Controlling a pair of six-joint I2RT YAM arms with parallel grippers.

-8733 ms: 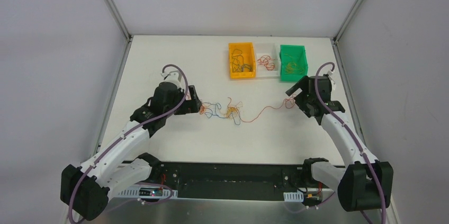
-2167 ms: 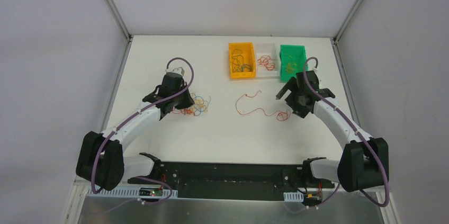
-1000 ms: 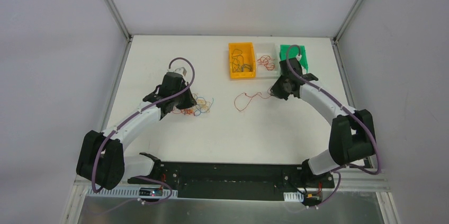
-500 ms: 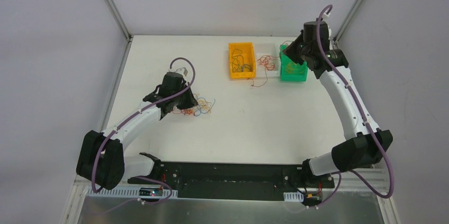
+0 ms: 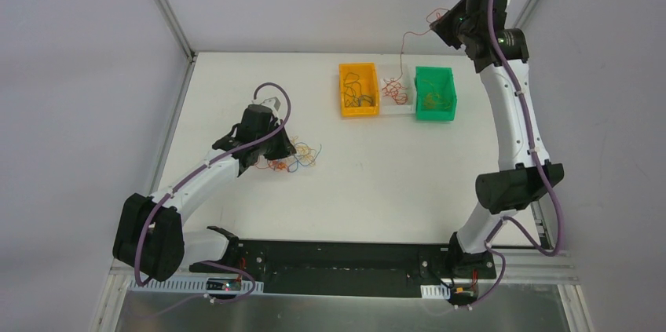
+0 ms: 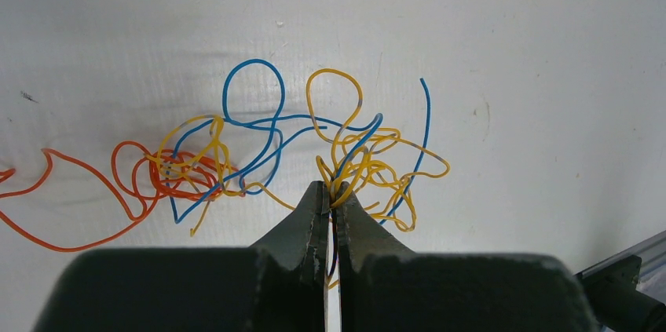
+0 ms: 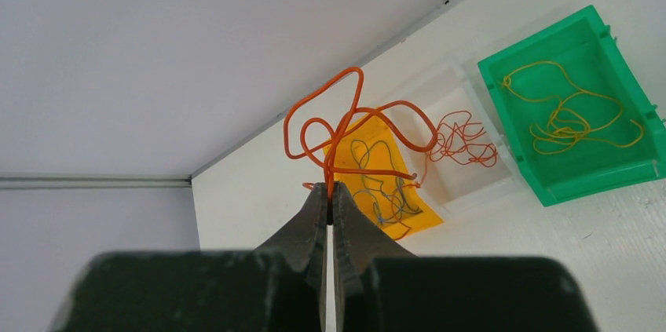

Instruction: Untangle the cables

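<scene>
The cables [image 5: 294, 161] lie as a small clump of yellow, blue and orange wires on the white table, left of centre. My left gripper [image 5: 276, 156] is down at the clump. In the left wrist view it [image 6: 331, 188] is shut on yellow and blue strands [image 6: 369, 167], and an orange wire [image 6: 94, 191] trails off to the left. My right gripper [image 5: 438, 26] is raised high above the back of the table. It [image 7: 330, 189] is shut on one orange-red cable [image 7: 338, 124]. That cable [image 5: 403, 49] hangs down toward the white bin.
Three small bins stand in a row at the back: an orange one [image 5: 358, 90], a white one [image 5: 397, 101] and a green one [image 5: 435, 93], each with loose wires inside. The table's back edge and the enclosure walls lie just behind them.
My right arm has lifted the orange-red cable off the table and swung it up and back over the bins. The left gripper has stayed on the clump.
</scene>
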